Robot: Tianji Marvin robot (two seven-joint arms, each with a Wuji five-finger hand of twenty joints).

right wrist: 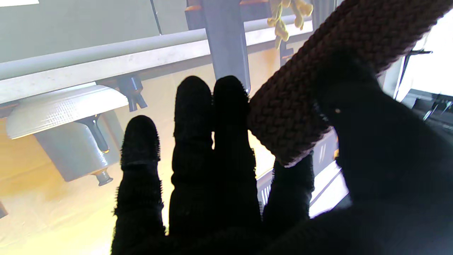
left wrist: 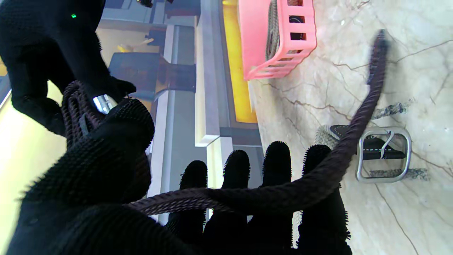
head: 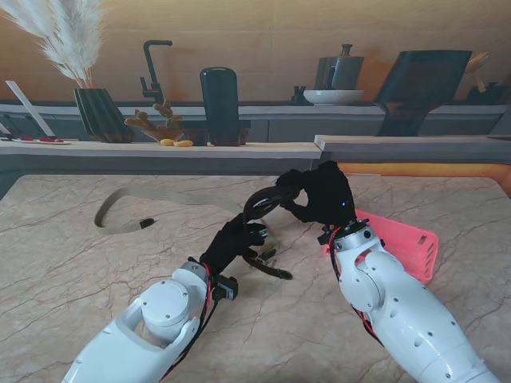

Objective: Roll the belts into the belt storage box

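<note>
**One belt boxed, one mid-roll, one untouched**

Nearest me, the dark braided belt [head: 263, 203] lies across the left hand's spread fingers, its tail trailing over the marble table [head: 72, 279]. Beyond it, the right hand [head: 323, 195] pinches the started coil in the air. The pink storage box [head: 411, 247] seems to hold one rolled belt already. Farther left, a beige belt [head: 132, 214] lies unrolled.

Kitchen, faucet [head: 153, 68], kettle [head: 342, 70], marble table [head: 72, 263]
</note>
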